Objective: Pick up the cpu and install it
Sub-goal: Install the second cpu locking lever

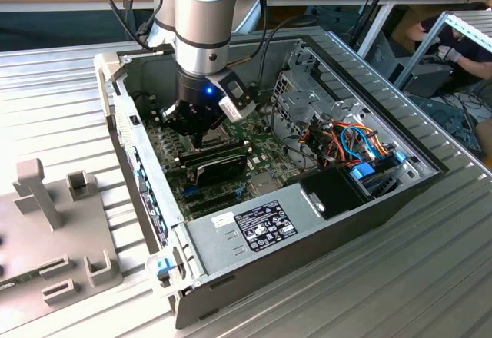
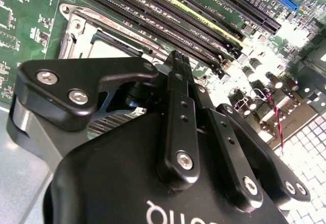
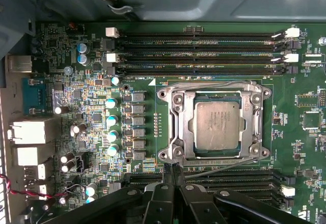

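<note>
Item: my gripper (image 3: 173, 175). In the first wrist view my two black fingers (image 3: 168, 175) stand pressed together with nothing between them, tips over the lower edge of the socket frame (image 3: 175, 155). In the second wrist view the gripper (image 2: 175, 61) shows the same closed pair from behind, above the motherboard (image 2: 30, 25). In the exterior view my gripper (image 1: 198, 129) hangs low inside the open computer case (image 1: 384, 200), under the grey arm (image 1: 204, 15).

Item: the cpu (image 3: 218, 126). Flat square chip with a dull silvery top, lying level inside the shiny metal socket frame on the green motherboard (image 3: 76, 107). It is apart from my fingers, just beside their tips, and I am not gripping it.

Item: memory slots (image 3: 198, 46). Long dark rows run on one side of the socket; a second group (image 3: 229, 183) runs on the opposite side, beside my fingers. In the second wrist view the slots (image 2: 168, 10) cross the board diagonally.

Item: capacitors (image 3: 112, 119). A line of small cylinders with blue-green tops beside the socket.

Item: rear ports (image 3: 30, 132). Metal connector blocks at the board's edge.

Item: power supply (image 1: 254, 226). Grey box with a label, at the case's near side in the exterior view.

Item: cables (image 1: 354, 142). Orange and blue bundle toward the exterior view's right.

Item: grey fixture (image 1: 54, 223). Sits on the ribbed metal table (image 1: 400, 276), at the exterior view's left of the case.
</note>
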`<state>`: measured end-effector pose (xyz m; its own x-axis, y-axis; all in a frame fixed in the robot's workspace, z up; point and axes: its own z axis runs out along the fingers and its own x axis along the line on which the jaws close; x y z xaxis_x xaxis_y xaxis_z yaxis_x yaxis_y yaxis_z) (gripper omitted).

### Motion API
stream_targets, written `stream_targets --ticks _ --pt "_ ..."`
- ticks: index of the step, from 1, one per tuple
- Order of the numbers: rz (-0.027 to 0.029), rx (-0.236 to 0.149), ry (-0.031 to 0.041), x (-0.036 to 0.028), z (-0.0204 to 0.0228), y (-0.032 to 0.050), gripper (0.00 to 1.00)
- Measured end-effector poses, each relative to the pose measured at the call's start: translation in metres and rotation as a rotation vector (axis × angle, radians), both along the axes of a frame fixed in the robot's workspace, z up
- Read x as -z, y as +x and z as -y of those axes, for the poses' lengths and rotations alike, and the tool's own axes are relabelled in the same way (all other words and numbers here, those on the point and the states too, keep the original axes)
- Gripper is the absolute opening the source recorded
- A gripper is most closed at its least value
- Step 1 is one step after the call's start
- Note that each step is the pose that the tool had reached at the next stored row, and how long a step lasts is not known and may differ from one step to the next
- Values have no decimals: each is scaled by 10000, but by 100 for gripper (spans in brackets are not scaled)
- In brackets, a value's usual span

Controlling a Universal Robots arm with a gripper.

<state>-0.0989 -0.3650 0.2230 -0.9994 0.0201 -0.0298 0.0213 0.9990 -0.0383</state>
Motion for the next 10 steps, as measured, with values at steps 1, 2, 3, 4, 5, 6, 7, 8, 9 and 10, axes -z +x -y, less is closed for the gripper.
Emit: stream_targets --ticks 1,2,3,4,5,6,7,8,9,10 --pt "0 0 0 0 0 0 11" --pt "0 0 0 0 0 0 11" --pt "0 0 0 1 0 0 11" --pt "0 0 0 1 0 0 11" --pt "0 0 -1 1 0 0 11" --pt "0 0 0 1 0 0 11" --pt "0 0 0 1 0 0 11" --pt "1 0 1 4 0 0 11" --pt "1 0 1 5 0 0 11" --pt "0 0 0 6 0 0 11"
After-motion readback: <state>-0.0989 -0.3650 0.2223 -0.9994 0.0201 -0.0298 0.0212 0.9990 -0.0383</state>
